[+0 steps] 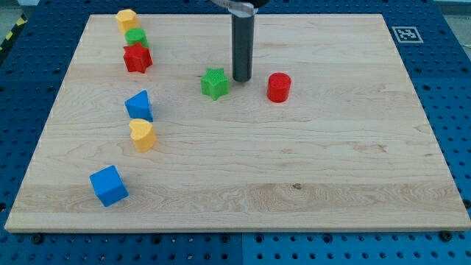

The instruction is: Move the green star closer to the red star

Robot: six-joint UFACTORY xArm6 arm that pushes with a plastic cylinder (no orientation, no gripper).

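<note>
My tip (241, 79): lower end of a straight dark rod that comes down from the top edge of the frame, at about the centre; it rests on the board. It is a plain rod end with nothing to spread or pinch, and it holds nothing.
Tip and nearest blocks: just to the right of the green star, very near it, though I cannot tell if they touch; the red cylinder is to the tip's right, a bit farther off.
Green star (214, 83): upper middle of the frame, lying flat on the board, apart from the other blocks.
Red cylinder (279, 87): upright, right of the rod, level with the green star.
Red star (137, 58): upper left of the frame, well apart from the green star.
Green cylinder (136, 37): just above the red star, touching or nearly so.
Yellow block (126, 19): top of that upper-left column, shape unclear, perhaps a heart.
Blue block (139, 105): left of centre, below the red star; shape hard to make out.
Yellow heart (142, 135): directly below the blue block, close to it.
Blue cube (109, 185): lower left of the frame, alone.
Board (331, 177): pale wood, on a blue perforated table (456, 88).
</note>
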